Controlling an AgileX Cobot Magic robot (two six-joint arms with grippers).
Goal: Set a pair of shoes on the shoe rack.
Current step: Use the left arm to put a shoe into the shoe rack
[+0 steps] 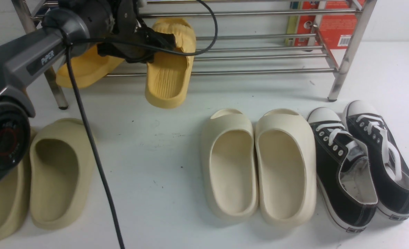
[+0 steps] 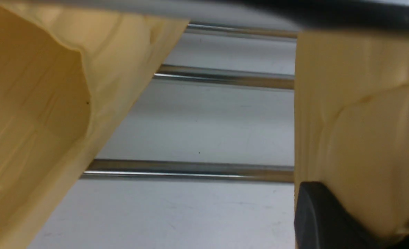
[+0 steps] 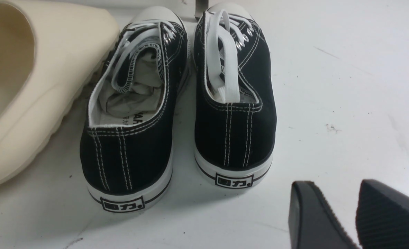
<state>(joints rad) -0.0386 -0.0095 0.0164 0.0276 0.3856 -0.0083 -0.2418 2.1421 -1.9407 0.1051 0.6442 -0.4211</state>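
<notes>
Yellow slide [image 1: 170, 79] is clamped at its strap by the left tool [image 1: 163, 40], jaws closed on the foam, and held tilted heel-down over the front bars of the shoe rack [image 1: 260, 55]. Second yellow slide [image 1: 83, 69] is seen on the rack's left end, just beside. Right tool [image 3: 358, 214] is slightly parted, nothing held, near black sneakers [image 3: 176, 103] on the worktop [image 1: 156, 138].

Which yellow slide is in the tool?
The hanging yellow slide, heel-down before the shoe rack, pinched by the left tool; the other yellow slide lies at the rack's left end.
</notes>
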